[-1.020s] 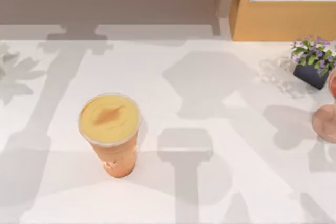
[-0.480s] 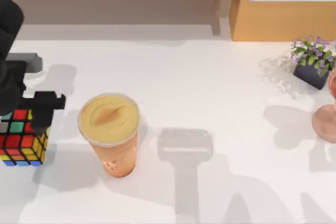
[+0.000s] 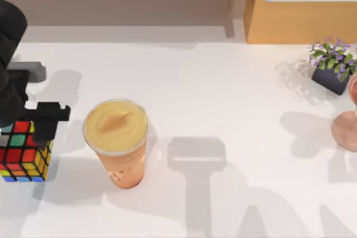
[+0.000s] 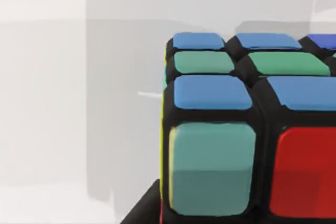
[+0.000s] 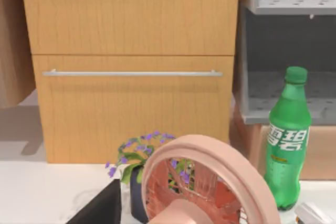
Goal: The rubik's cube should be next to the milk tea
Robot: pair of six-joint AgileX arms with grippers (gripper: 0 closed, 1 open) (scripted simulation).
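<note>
1. Overhead, the left gripper [image 3: 22, 132] sits at the nine o'clock edge of the white table [image 3: 234, 93], its black fingers closed on the rubik's cube [image 3: 22, 157] from above.
2. That cube shows red, green and yellow stickers on top, with yellow, orange and blue along its lower sides.
3. At the cube's three o'clock, near it but apart, stands the milk tea [image 3: 117, 140], a tapered cup of orange-tan drink with a round yellowish lid bearing a brown mark.
4. Whether the cube rests on the table or hangs just above it cannot be told.
5. From the left wrist camera, the cube [image 4: 247, 145] appears very close, with blue, green, teal and red stickers in a black grid, and white table behind.
6. At the table's two o'clock corner a small potted plant [image 3: 333, 65] with purple flowers stands, and a pinkish glass [image 3: 348, 124] sits at three o'clock.
7. From the right wrist camera come the pinkish glass [image 5: 210, 182], the plant [image 5: 142, 156], a green soda bottle [image 5: 286, 140] and a wooden cabinet [image 5: 131, 51]; I cannot tell whether the right arm's fingers are wide or narrow.
</note>
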